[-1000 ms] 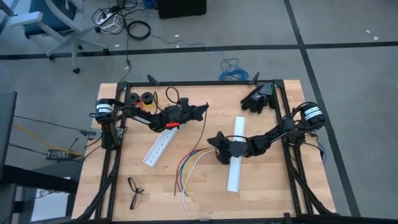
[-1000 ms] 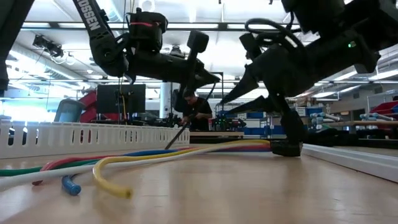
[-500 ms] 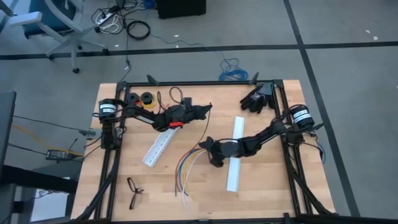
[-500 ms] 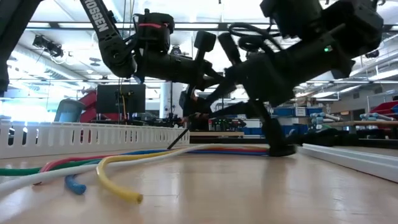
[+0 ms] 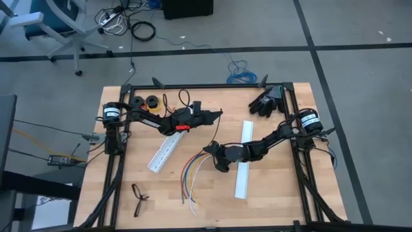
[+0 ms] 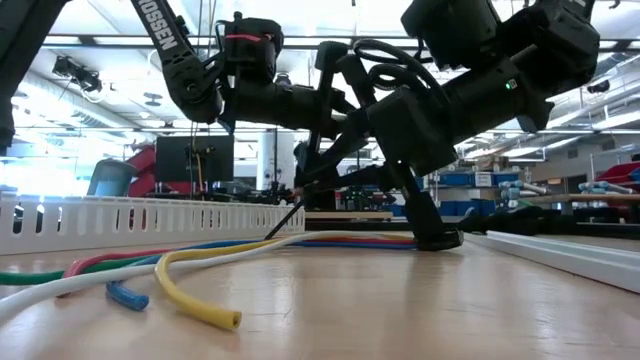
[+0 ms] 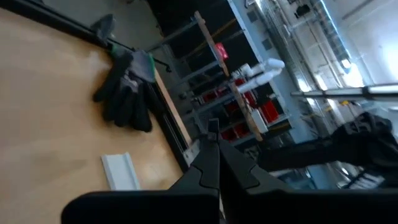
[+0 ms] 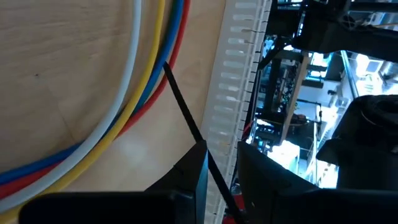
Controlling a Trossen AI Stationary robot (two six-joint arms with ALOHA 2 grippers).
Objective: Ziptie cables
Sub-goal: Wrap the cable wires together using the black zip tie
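The cables [image 5: 192,173], thin blue, yellow, white and red wires, lie on the table's middle, also in the right wrist view [image 8: 143,93]. The ziptie [image 8: 183,112], a thin black strip, slants down [image 6: 283,220] with its free tip at the cables. My left gripper [image 5: 220,113] is shut and points level toward the table's right, above and beyond the cables. My right gripper [image 5: 207,149] stands at the cables' far end, slightly open [image 8: 222,152]. The ziptie passes between its fingers, close along one finger; I cannot tell whether it touches. My left gripper is shut on the ziptie's upper end; a short dark stub [image 7: 213,123] sticks out past the shut fingertips. The fingers come level from the table's left. The ziptie hangs slanting down from them, its lower tip [image 8: 166,67] on the table at the cables.
One white slotted rail [image 5: 166,151] lies left of the cables and another rail [image 5: 243,161] lies under my right arm. Black gloves [image 5: 264,103] sit at the far right corner, two black spools [image 5: 145,101] at the far left, a small black item [image 5: 138,196] near the front left.
My right gripper has moved toward the table's left and down, rolling as it went, and its fingers now stand around the ziptie. The ziptie has kept its slant. The cables' loose near ends have slid a little.
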